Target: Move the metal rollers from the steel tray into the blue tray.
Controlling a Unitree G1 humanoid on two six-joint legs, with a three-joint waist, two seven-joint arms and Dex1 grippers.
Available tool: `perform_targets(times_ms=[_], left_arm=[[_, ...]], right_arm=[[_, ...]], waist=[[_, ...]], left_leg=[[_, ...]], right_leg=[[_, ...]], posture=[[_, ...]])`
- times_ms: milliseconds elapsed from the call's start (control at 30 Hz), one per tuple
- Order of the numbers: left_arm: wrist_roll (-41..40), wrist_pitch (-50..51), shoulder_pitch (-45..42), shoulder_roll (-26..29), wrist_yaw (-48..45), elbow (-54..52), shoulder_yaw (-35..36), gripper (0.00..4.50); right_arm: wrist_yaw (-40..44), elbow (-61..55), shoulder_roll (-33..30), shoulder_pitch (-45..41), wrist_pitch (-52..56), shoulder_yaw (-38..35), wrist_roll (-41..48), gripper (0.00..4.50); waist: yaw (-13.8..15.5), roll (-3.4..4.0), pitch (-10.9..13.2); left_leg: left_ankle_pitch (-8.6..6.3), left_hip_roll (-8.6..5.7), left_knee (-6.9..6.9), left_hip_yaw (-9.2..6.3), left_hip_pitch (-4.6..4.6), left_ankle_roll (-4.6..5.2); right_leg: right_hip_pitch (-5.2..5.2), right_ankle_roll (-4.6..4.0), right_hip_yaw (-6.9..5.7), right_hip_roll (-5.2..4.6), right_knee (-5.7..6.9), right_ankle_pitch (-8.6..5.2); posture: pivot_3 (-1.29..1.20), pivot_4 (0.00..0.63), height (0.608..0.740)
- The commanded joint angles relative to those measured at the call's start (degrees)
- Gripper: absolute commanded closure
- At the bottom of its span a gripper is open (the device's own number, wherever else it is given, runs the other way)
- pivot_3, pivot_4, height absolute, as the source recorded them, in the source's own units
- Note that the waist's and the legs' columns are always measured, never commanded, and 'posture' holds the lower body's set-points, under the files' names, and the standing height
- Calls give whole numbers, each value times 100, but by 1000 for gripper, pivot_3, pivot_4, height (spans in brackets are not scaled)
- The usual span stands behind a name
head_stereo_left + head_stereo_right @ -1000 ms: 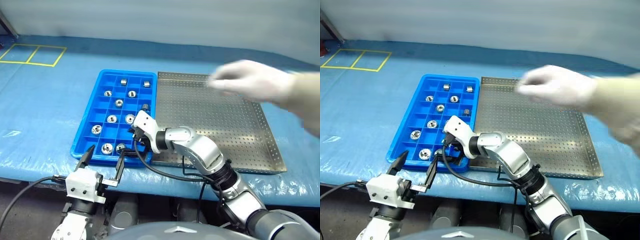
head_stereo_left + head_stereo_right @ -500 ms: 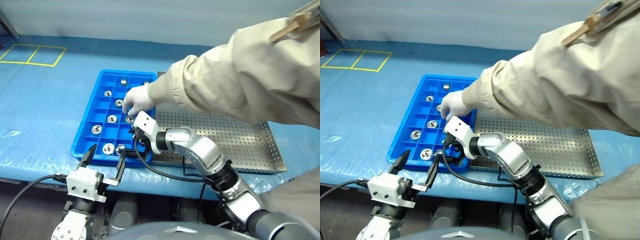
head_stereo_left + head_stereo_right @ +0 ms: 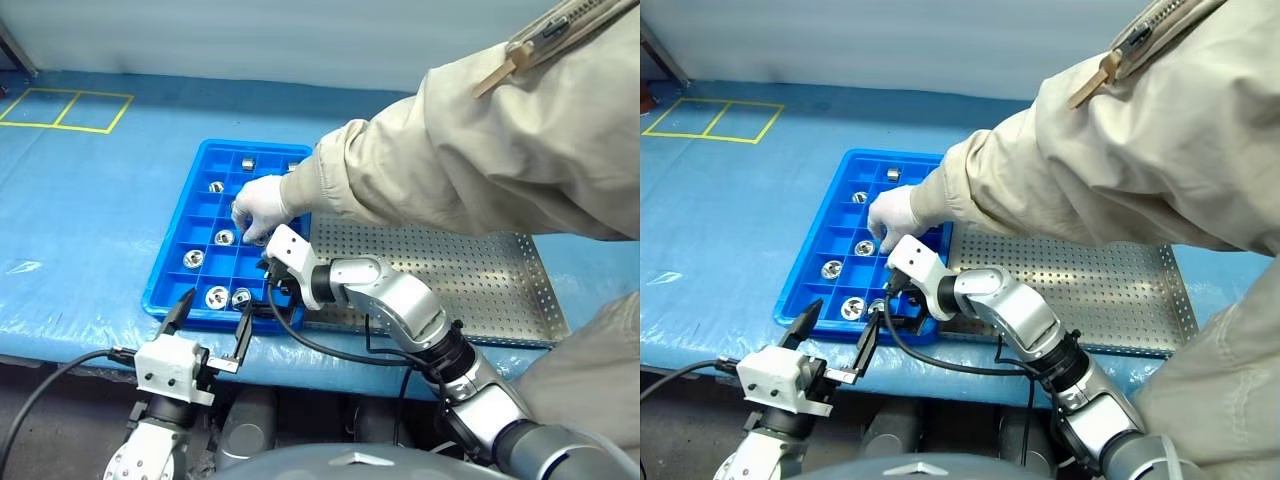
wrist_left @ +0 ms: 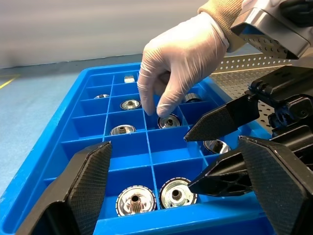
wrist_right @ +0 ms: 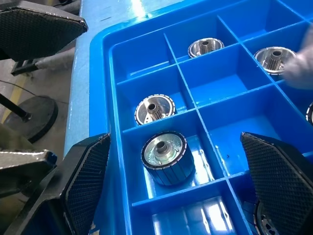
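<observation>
Sleeve and gloved hand (image 3: pixel 258 206) had swung from over the steel tray (image 3: pixel 470 275) into the blue tray (image 3: pixel 190 222), fingertips at the metal rollers (image 4: pixel 168 121) in its cells, while left gripper (image 3: pixel 210 320), at its six-o'clock edge, and right gripper (image 5: pixel 171 196) both gaped wide, empty

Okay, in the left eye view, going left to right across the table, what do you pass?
Yellow floor marking → blue tray → person's gloved hand over the tray → right claw → steel tray.
</observation>
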Motion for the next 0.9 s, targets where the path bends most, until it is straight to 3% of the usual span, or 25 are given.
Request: perform_targets(times_ms=[33, 900], left_arm=[[-37, -46, 41, 32, -13, -86, -38, 0], [-51, -26, -16, 48, -51, -68, -103, 0]], right_arm=[[1, -260, 19, 8, 0, -10, 74, 7], [4, -294, -23, 17, 11, 48, 73, 7]], waist=[[0, 0, 0], [6, 0, -1]], left_leg=[[0, 0, 0, 0, 0, 0], [0, 0, 11, 0, 0, 0]], right_leg=[[0, 0, 0, 0, 0, 0], [5, 3, 0, 0, 4, 2]], posture=[[337, 150, 740], [336, 150, 740]])
